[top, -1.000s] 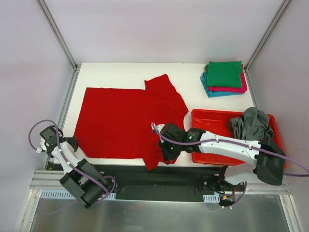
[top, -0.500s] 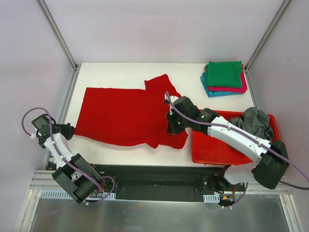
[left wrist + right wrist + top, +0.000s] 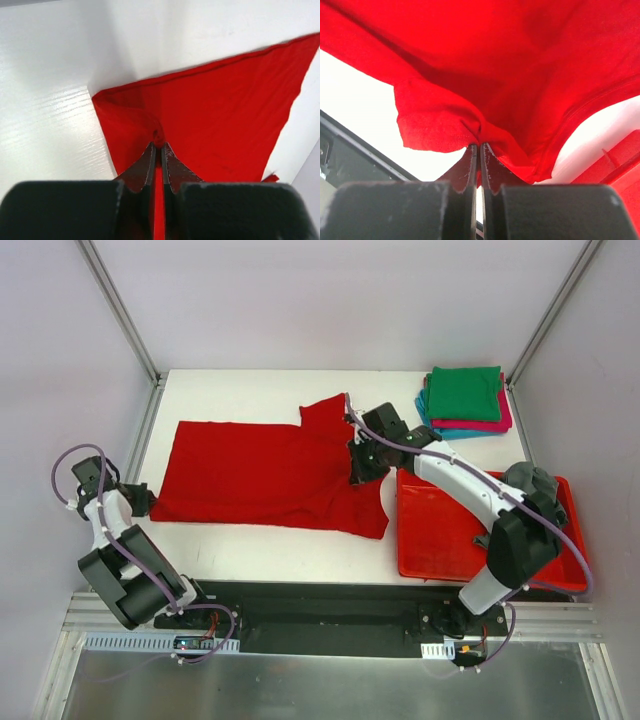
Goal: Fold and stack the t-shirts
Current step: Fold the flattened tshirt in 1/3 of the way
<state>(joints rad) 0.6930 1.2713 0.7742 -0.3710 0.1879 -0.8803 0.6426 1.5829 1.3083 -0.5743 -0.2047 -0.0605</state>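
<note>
Two narrow grips on red t-shirt [image 3: 250,475]: L tool [image 3: 157,146] at corner, R tool [image 3: 479,146] at edge.

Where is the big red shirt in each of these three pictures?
Top external: red shirt spread over the middle of the white table.
Left wrist: centre and right, its corner pinched in the left hand.
Right wrist: draped across the top, bunched in the right hand.
Shared landmark: the white table, in all three.
</note>
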